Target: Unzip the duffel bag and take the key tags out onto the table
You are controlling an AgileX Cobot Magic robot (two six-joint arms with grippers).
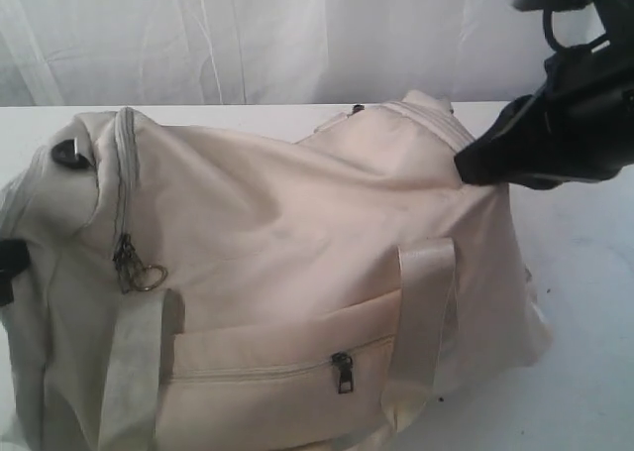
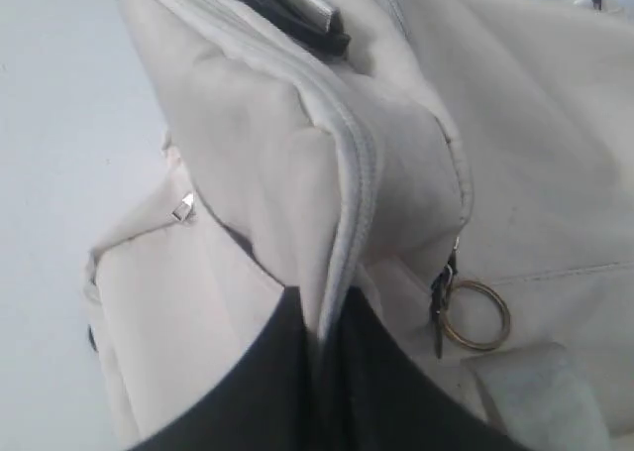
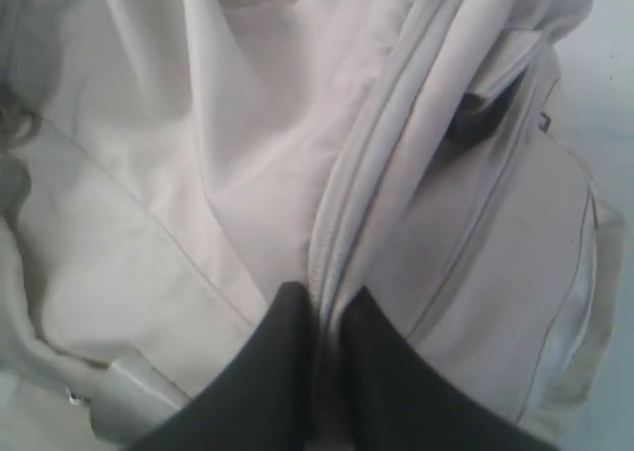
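**A:** Where do things stand?

**B:** The large cream fabric duffel bag [image 1: 297, 263] slumps over the near left part of the wide white worktop [image 1: 584, 292] and reaches almost to its far edge. Every zip I can see is closed. The bunch of coloured plastic key tags shows in no view, so I judge it is inside the bag.

**A:** And the hands?

**B:** Both are pinched shut on cloth. The black left hand [image 2: 322, 307] clamps the piped seam at one end of the bag, near the dark metal zip pull [image 2: 443, 302] with its brass ring [image 2: 475, 314]. The black right hand [image 3: 319, 300] clamps a raised seam ridge at the opposite end, towards the worktop's right edge.

**A:** What worries you?

**B:** Neither hand holds a pull. A tug from either would only stretch the fabric, and a fold that thin could slip out of the jaws. If one hand lets go to reach the ring, the slack bag may sag, and the ring may then lie flat against the cloth where it is hard to catch.

**A:** Anything else?

**B:** Nothing anchors the bag, so a hard pull along the zip could drag all of it towards the near edge. There is also the front pocket pull [image 1: 343, 372]. Nothing shows which compartment holds the tags, so opening the wrong one is a real risk.
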